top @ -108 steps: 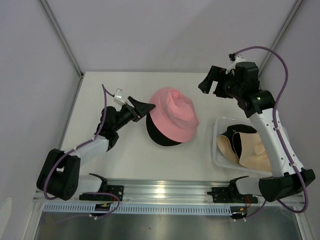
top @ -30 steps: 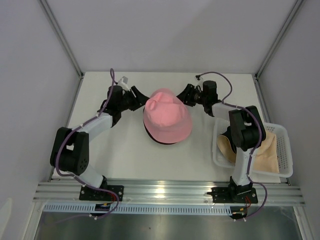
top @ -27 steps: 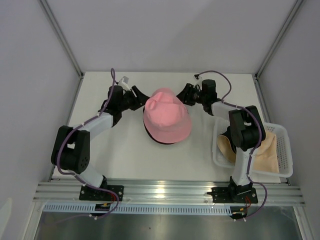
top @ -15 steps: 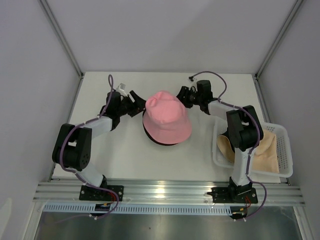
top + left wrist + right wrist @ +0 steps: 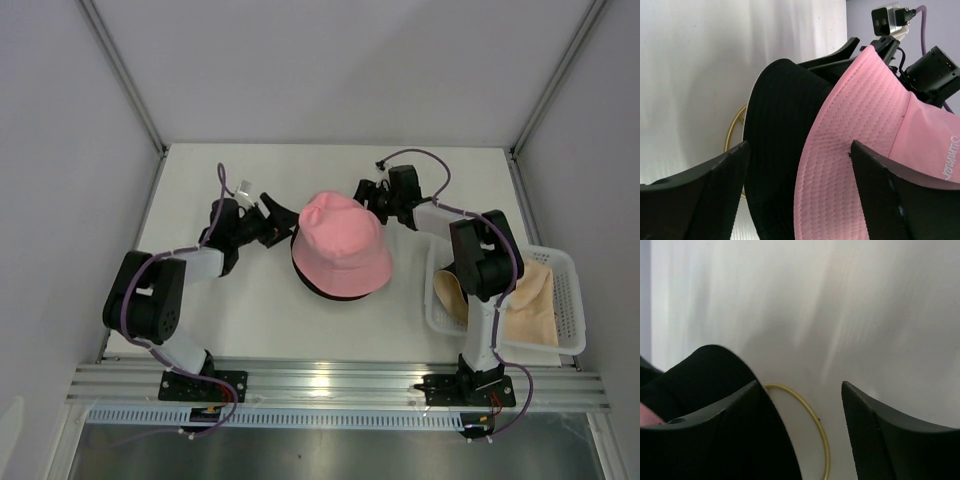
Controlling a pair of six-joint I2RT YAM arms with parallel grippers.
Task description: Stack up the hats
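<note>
White tabletop (image 5: 250, 310), bare walls all round. Both my pincers just let go: left gripper (image 5: 278, 222) and right gripper (image 5: 368, 197) are spread wide, holding nothing, either side of the soft pink bucket hat (image 5: 342, 250) mid-table. It now sits over the black bucket hat (image 5: 312, 288), so that one's stacked, I reckon. Beige fabric hats (image 5: 530, 300) still wait in the white mesh basket (image 5: 565, 262). Crown up, brim down, roundish, no real long axis.

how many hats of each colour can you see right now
pink hat: 1
black hat: 1, under the pink one
beige hat: 1 for sure, in the basket, partly hidden by the right arm
total: 3 hats in view
</note>
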